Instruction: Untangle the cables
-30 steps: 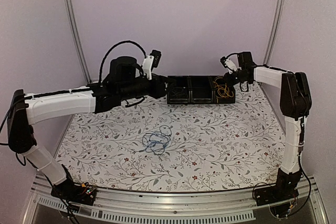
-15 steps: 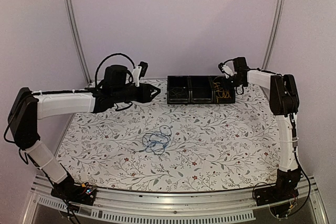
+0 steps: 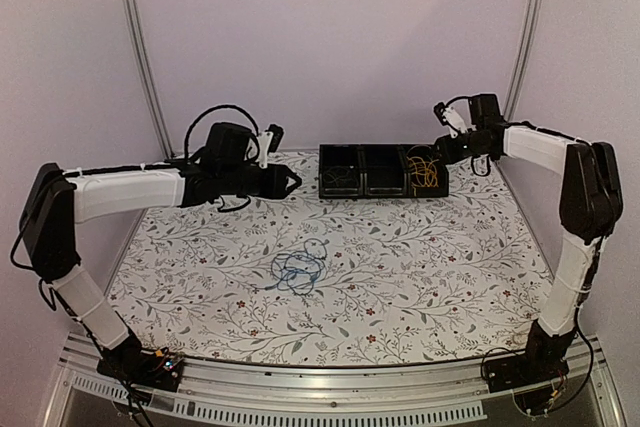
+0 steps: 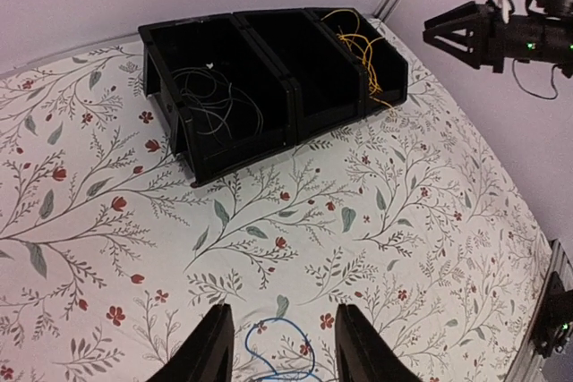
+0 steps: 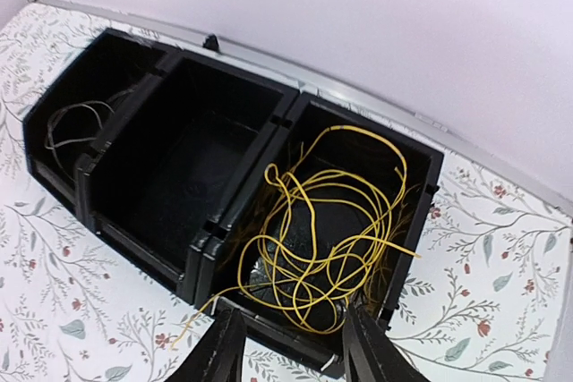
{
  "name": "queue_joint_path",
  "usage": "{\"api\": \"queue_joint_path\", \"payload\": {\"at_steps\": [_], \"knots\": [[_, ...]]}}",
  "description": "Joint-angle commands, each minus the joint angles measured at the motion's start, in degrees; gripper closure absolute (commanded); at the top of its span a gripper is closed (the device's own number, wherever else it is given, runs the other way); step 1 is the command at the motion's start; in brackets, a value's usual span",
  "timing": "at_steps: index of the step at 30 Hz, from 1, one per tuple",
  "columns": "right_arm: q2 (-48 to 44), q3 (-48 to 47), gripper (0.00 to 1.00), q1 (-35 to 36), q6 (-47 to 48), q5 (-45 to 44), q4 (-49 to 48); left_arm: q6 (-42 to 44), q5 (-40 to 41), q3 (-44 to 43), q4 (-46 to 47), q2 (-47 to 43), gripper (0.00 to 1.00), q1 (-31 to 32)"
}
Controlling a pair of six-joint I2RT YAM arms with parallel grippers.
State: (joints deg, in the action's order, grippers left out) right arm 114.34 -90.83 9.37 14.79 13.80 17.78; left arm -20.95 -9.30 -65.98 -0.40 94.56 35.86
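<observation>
The yellow cable lies heaped in the right compartment of the black bins at the far edge of the tabletop, with one strand hanging over the front wall. A whitish cable lies in the left compartment, and in the middle compartment I see no cable. The blue tangle lies alone near the middle of the tabletop, well apart from the bins, and a pale strand seems to be looped into it. So I judge that two cables are sorted and I am between steps, and the blue tangle is the work that is left. I think the next move calls for both arms to come to the middle, each taking a different strand, so that the loops can be drawn apart gently and do not tighten. My right claw hangs above the yellow cable with its fingers apart and nothing between them. That arm rises along the right edge and its forearm reaches left to the right end of the bins. My left claw is also released and empty. Its arm stretches level from the near left corner and points at the left end of the bins.
</observation>
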Motion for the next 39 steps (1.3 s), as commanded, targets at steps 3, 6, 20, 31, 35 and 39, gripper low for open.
{"api": "queue_joint_path", "payload": {"at_steps": [3, 6, 20, 31, 35, 39], "knots": [[-15.5, 12.6, 0.57, 4.5, 3.8, 7.4, -5.7, -6.4, 3.4, 10.6, -6.9, -10.1, 0.6, 0.9], [-17.6, 16.8, 0.56, 9.5, 6.1, 13.1, -6.3, -11.4, 5.1, 19.5, -7.0, -17.1, 0.59, 1.6], [-14.9, 19.5, 0.54, 22.2, 12.5, 20.5, -3.8, -14.0, 9.1, 34.8, -4.8, -18.7, 0.56, 9.2], [-14.8, 20.2, 0.54, 22.2, 13.2, 20.1, -3.9, -12.3, 11.3, 32.8, -5.0, -11.8, 0.69, 9.6], [-14.4, 20.3, 0.54, 22.2, 13.4, 20.1, -3.9, -12.2, 11.6, 33.3, -3.9, -12.3, 0.87, 9.5], [-13.7, 20.1, 0.54, 22.2, 13.4, 20.9, -3.6, -11.7, 12.4, 33.0, -4.3, -14.6, 1.0, 9.6]]}}
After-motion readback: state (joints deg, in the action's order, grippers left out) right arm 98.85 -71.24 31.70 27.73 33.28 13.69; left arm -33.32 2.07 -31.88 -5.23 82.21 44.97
